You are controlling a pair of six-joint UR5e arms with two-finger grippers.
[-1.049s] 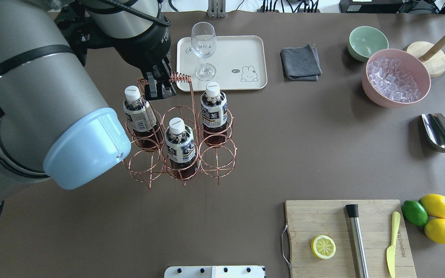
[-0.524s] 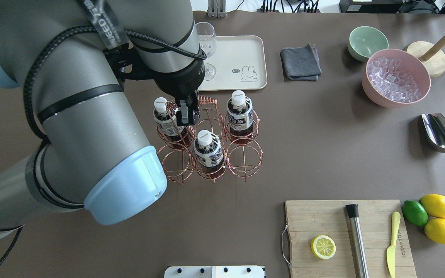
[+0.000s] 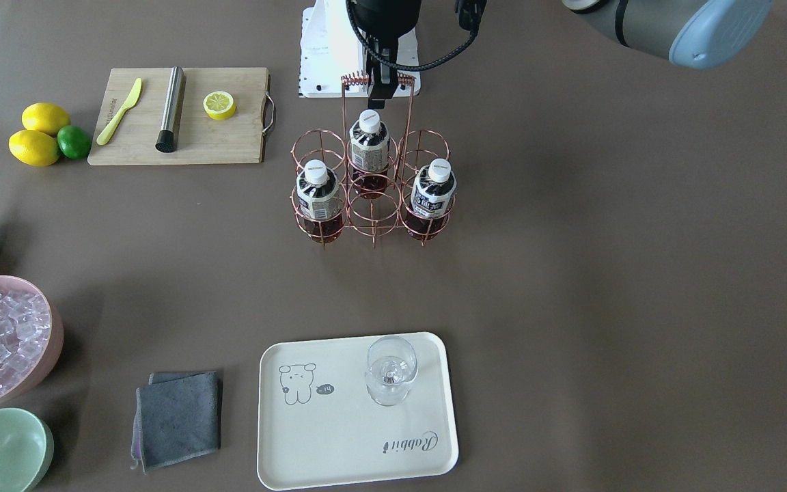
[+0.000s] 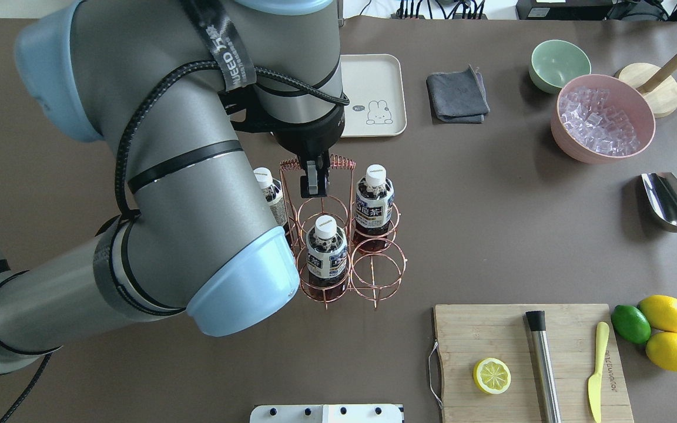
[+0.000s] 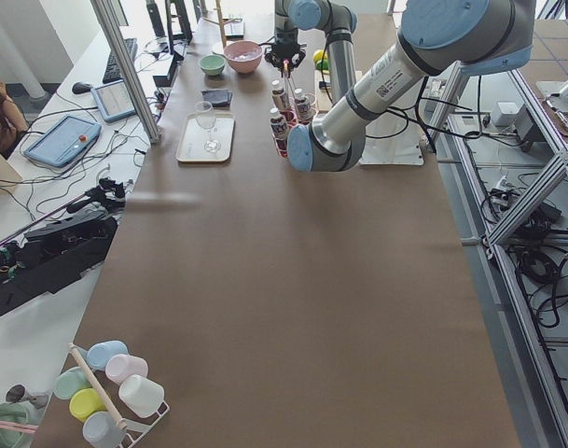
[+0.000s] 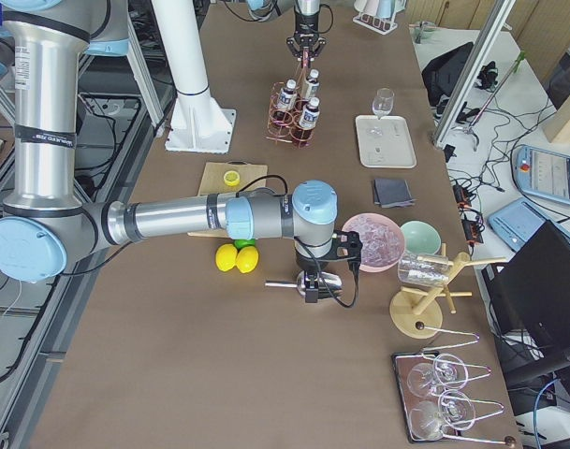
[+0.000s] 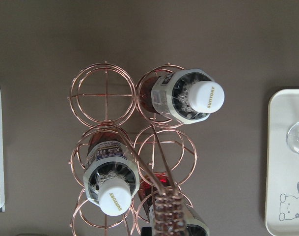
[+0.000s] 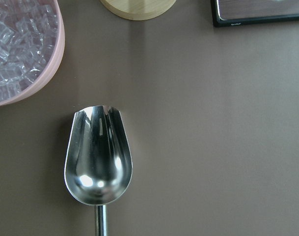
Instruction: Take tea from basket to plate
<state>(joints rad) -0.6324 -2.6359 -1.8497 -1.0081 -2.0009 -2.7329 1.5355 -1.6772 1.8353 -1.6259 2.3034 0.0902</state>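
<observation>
Since a second ago the left gripper (image 4: 314, 181) has carried the copper wire basket (image 4: 350, 235) rightward and nearer the robot. The arm now hides the stemmed glass (image 3: 390, 369) from overhead. The gripper's fingers are clamped on the coiled handle (image 4: 338, 161), above the middle of the six ring cells.

Three tea bottles (image 4: 327, 249) stand in the basket, one to a cell, all lower than the gripper. Seen from overhead, one is in the far-row cell to the gripper's left, half hidden by the forearm. One is in the middle cell of the near row, on the robot's side of the fingers. One is in the far-row cell to the gripper's right.

One cream tray (image 4: 374, 76) lies beyond the basket, well apart from it, and bears the single glass.

Further right lie:
- one folded grey cloth (image 4: 458, 94)
- one pale green bowl (image 4: 559, 63)
- one pink bowl (image 4: 603, 147) of ice cubes
- one steel scoop (image 4: 670, 202)

The right gripper (image 6: 308, 288) hangs over the scoop. It shows only in the right side view, so I cannot tell whether its fingers are spread or closed.

Nearer the robot, one wooden cutting board (image 4: 515, 335) carries one lemon half (image 4: 492, 376), one steel cylinder (image 4: 543, 364) and one yellow knife (image 4: 597, 370). Just beside its right edge sit one lime (image 4: 630, 324) and two whole lemons (image 4: 666, 313).
</observation>
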